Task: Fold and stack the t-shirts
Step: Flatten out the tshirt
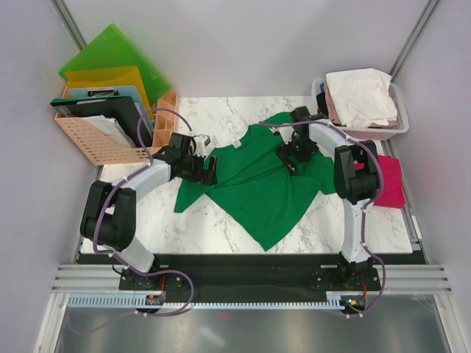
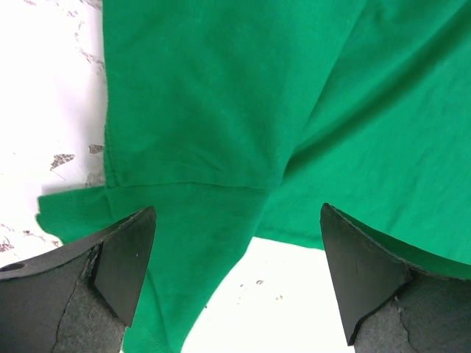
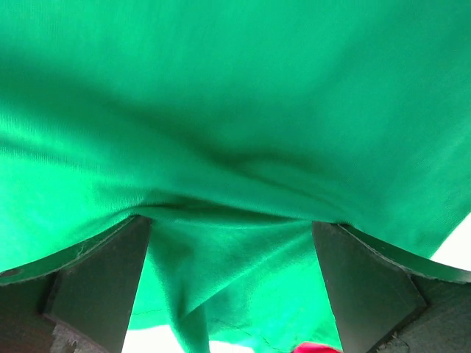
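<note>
My left hand spread over sleeve edge of green t-shirt, rumpled on worktop; my right hand spread above bunched cloth. Risk: right pinches two layers, fold goes crooked; left misses hem.

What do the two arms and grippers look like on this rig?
The left arm and right arm have white links, bulky black joint housings and black bases. A thin purple cable loops along each. The left gripper and right gripper are black. The wrist views show dark wedge-shaped fingers with chipped edges.
</note>
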Robot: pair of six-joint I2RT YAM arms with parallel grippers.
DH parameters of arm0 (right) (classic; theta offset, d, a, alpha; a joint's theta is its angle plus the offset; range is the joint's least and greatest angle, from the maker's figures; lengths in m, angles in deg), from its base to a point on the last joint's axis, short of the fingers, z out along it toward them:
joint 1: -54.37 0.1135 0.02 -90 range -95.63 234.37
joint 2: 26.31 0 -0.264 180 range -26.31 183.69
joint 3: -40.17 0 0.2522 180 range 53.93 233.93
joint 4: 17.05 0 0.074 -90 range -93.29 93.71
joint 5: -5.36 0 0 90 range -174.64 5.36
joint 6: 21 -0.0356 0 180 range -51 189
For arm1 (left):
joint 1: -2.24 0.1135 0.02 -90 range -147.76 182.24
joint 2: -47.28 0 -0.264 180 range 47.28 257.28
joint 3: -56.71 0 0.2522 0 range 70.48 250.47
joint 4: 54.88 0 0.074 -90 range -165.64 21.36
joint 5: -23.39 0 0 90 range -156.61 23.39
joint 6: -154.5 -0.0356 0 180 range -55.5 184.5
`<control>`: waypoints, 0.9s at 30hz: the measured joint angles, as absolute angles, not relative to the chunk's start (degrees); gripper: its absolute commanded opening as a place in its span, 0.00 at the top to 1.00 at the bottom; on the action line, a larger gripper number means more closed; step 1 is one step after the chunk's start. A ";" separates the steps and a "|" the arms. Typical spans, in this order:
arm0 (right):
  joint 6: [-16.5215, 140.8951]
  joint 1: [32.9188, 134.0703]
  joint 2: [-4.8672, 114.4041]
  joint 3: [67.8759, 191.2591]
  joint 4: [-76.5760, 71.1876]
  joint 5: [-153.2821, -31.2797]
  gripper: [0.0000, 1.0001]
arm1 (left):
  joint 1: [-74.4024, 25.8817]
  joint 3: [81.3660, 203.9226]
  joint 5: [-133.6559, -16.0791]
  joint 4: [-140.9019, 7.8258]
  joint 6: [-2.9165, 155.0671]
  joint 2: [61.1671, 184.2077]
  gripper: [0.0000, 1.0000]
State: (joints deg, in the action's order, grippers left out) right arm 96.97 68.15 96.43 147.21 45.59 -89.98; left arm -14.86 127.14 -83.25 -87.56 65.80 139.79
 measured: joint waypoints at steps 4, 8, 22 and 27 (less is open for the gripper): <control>95.68 68.80 103.29 158.51 49.40 -89.52 0.02 | -14.86 126.51 -83.08 -86.27 65.75 139.70 0.00; 95.18 70.12 106.20 163.58 51.21 -89.50 0.02 | -14.71 125.50 -82.68 -86.03 65.73 138.72 0.00; 93.82 80.83 111.40 172.87 48.81 -91.25 0.02 | -14.58 125.50 -82.57 -85.22 65.71 139.35 0.00; 93.69 80.48 108.16 166.59 44.78 -93.59 0.02 | -14.58 125.50 -82.62 -85.20 65.73 139.55 0.00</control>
State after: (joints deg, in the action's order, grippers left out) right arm 93.69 80.48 108.16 166.59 44.78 -93.59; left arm -14.58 125.50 -82.62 -85.20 65.73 139.55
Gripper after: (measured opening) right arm 0.982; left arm 0.995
